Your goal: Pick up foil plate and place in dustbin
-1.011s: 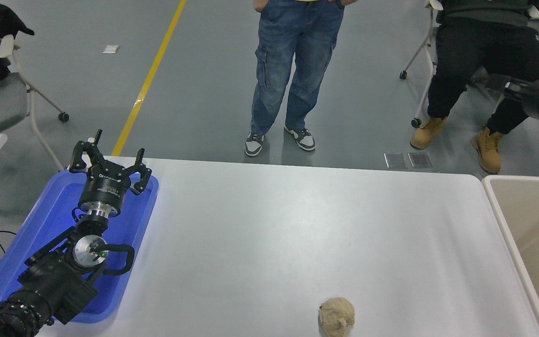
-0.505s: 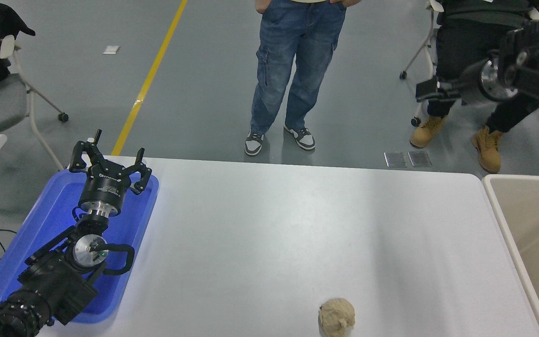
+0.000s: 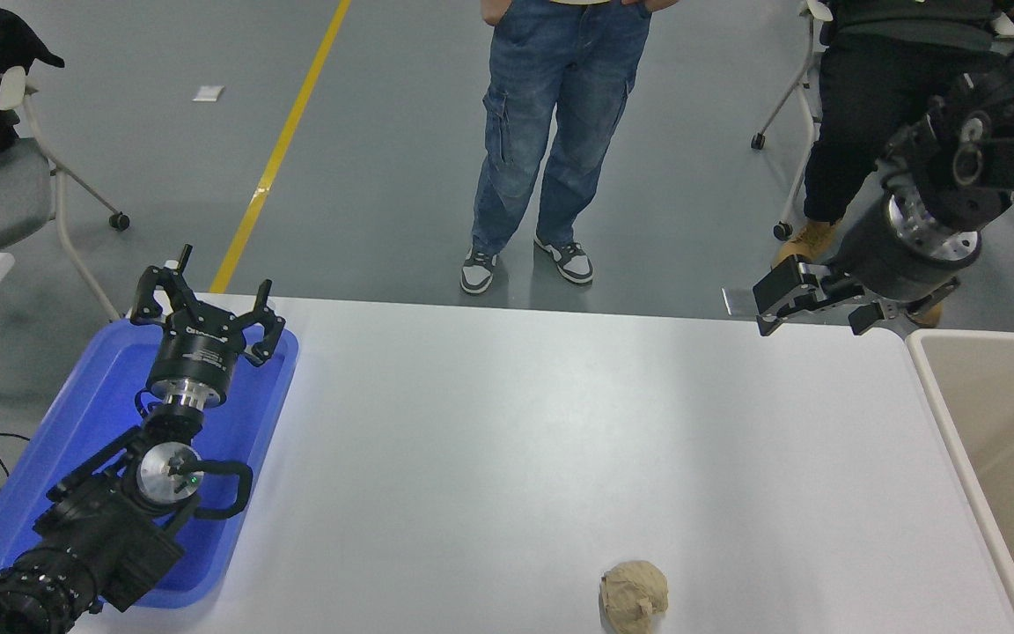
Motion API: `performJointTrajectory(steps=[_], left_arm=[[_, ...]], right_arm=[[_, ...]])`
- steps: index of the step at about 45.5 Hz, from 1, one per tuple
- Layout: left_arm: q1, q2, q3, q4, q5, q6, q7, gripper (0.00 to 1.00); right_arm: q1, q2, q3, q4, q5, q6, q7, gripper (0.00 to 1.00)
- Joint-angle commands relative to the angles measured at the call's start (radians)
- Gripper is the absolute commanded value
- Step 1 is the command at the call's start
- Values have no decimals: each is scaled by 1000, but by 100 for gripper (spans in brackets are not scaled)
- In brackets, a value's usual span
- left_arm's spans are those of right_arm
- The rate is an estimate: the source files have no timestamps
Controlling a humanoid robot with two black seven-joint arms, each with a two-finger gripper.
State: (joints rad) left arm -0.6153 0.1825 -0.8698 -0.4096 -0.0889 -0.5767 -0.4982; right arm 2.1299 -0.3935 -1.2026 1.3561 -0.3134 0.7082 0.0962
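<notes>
The right end effector [image 3: 815, 304] has been moved over the bench's [image 3: 516, 440] far right corner, fingers apart, nothing held; the beige dustbin [image 3: 938, 387] is seen just beside it.

- Left arm [image 3: 102, 519], over the blue tray [image 3: 234, 493]: matte black links, a ribbed black collar, a looped black cable, a round silver cap with a small green light.
- Left claw [image 3: 206, 310]: black cylinder with pale lettering, silver ring beneath, several curved black fingers [image 3: 148, 295].
- Right arm [image 3: 973, 154]: black housings, silver screwed flange.
- Right claw [image 3: 815, 304]: blocky black fingers [image 3: 780, 291].
</notes>
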Motion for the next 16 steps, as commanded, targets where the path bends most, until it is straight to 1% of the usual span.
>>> performJointTrajectory(steps=[1,8,16], left_arm=[[0,0,0,0,0,0,0,100],[0,0,0,0,0,0,1,100],[0,0,0,0,0,0,0,100]], right_arm=[[59,-13,-35,113,5,22,-3,100],[77,-10,-71,115,7,20,-23,100],[81,-7,-72,115,28,22,-26,100]])
